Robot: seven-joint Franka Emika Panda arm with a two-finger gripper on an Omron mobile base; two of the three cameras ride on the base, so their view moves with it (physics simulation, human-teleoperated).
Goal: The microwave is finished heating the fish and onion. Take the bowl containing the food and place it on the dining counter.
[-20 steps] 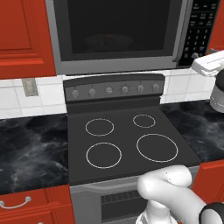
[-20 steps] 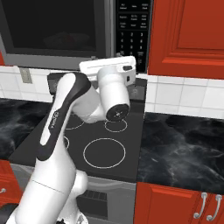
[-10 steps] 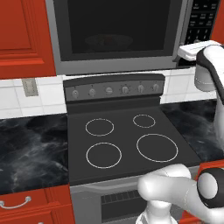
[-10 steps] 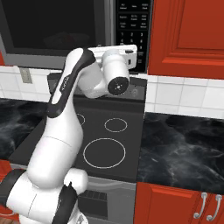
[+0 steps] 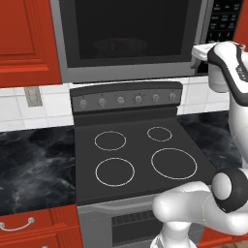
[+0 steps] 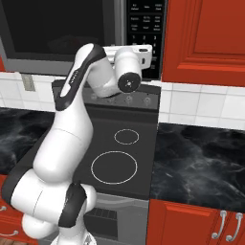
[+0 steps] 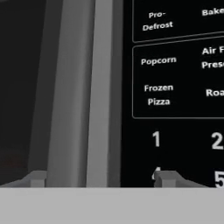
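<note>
While the spread fingers [image 7: 99,178] straddle it, the microwave [image 5: 126,36] handle [image 7: 78,87] (grey bar) runs vertical.

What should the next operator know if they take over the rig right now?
Gripper: open, up at the microwave, one fingertip on each side of its grey bar handle, not closed on it.
Door: shut. The bowl shows dimly through the dark glass, something reddish in it; fish and onion can't be told apart.
Keypad sits just right of the handle.
Below: the black stove.
Done: arm brought to the handle.
Left: grip the handle, pull the door open, lift the bowl out, drive to the dining counter, set it down.
</note>
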